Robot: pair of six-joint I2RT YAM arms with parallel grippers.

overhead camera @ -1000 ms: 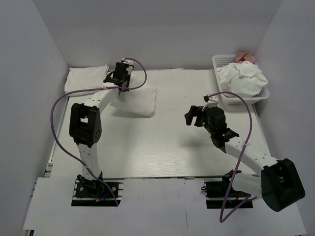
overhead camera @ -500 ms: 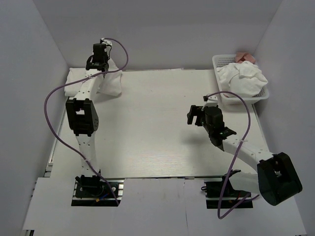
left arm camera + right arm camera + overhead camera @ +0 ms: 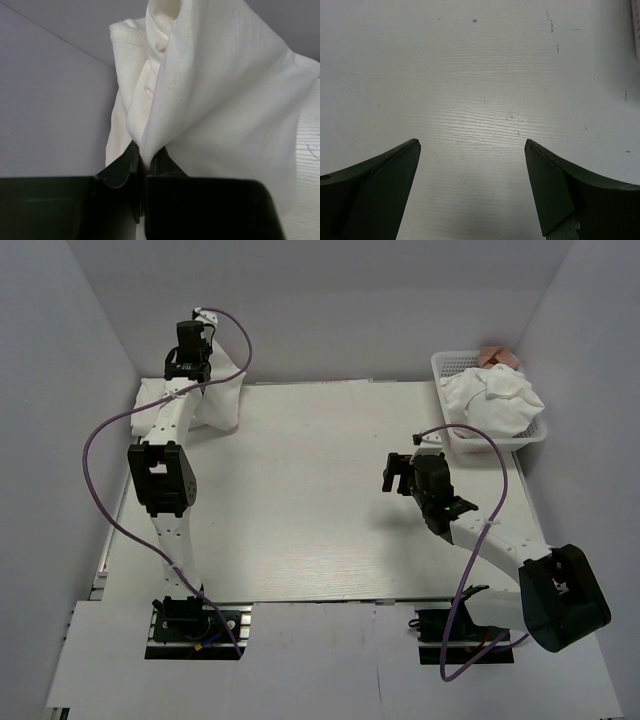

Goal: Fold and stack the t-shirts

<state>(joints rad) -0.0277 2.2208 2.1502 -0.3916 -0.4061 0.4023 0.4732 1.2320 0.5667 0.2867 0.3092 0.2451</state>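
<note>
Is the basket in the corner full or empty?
Full. Crumpled white t-shirts pile up above the rim of the basket.

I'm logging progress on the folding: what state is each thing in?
left hand: shut on held shirt.
held shirt: lifted, hanging from the hand.
right hand: open, empty.
corner shirt: folded, lying flat.
basket shirts: crumpled, unfolded.

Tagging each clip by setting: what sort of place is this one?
Likely a lab test cell, not a home: left arm and right arm bolted to a white table, plain white panels boxing it in, and a basket of crumpled t-shirts staged at the corner.
</note>
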